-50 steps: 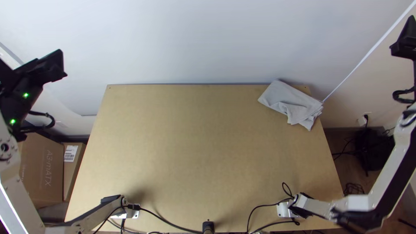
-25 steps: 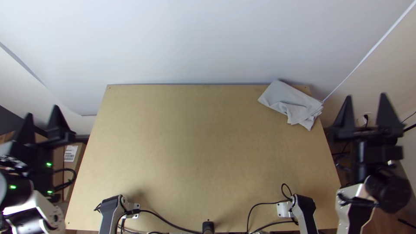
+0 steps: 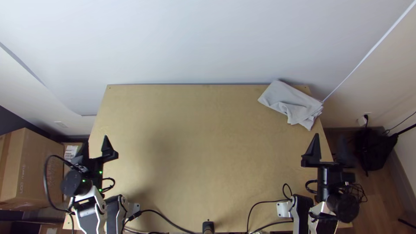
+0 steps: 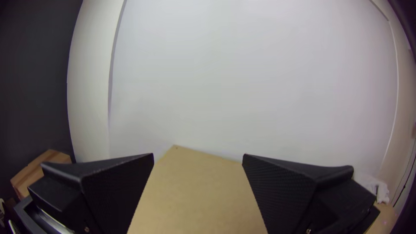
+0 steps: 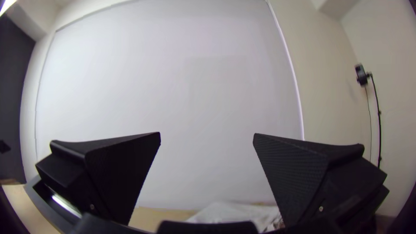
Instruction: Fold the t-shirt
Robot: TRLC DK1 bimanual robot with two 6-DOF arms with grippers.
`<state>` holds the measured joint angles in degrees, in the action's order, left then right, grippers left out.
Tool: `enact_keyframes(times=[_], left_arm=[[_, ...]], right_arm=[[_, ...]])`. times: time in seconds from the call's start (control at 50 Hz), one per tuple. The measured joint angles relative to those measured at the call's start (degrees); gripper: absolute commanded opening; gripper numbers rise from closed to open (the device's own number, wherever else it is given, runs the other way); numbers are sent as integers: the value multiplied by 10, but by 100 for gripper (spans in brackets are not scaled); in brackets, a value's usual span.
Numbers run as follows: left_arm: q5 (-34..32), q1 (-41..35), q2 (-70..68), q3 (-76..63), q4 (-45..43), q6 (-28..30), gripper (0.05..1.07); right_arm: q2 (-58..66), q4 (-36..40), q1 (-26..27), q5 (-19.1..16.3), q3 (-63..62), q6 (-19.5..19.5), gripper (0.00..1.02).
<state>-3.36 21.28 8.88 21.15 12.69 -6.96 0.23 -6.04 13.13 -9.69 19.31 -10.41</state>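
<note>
Two arms at the lt wood table point(image 3: 195, 151), one t-shirt point(image 3: 294, 102) on it, at the far R corner. Shirt's light grey, folded into a compact bundle w/ several layers; one flap's turned over on the near side, a bit rumpled, & the layered edges fan out toward the R edge. It runs up to the table's far edge & across part of the R one, w/ a bit of bare corner btwn. L tool point(image 3: 95, 139) is at the L side, near half, seen from above across the table's L edge, w/ small green lights on its body. Its fingers are spread wide apart; in its own wrist view bare tabletop & white wall show btwn them. R tool point(image 3: 329, 136) is at the R side, near half, one finger above the table & the other past the R edge in the top view. Its fingers are wide apart too. Both tools are well apart from the shirt, R one closer. Black cables point(image 3: 173, 224) run along the table's near edge, by a short black post point(image 3: 208, 227). Cardboard box point(image 3: 39, 173) off the L side; black bag point(image 3: 375, 149) on the floor off the R, nr a wall outlet point(image 3: 362, 121).
</note>
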Motion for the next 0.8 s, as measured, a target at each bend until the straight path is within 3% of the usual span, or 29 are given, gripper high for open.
enact_keyframes(times=[0.14,0.38,0.66,0.8], left_arm=[[0,-23,-74,-76,5,2,103],[0,-24,-84,-135,-29,12,103],[2,-24,-86,-158,-45,41,103],[2,-20,-86,-158,-43,56,103]], right_arm=[[-1,72,0,14,-31,-38,98],[-2,113,-24,14,-98,-91,98],[-2,139,-37,14,-143,-97,98],[-2,148,-35,14,-155,-69,98]])
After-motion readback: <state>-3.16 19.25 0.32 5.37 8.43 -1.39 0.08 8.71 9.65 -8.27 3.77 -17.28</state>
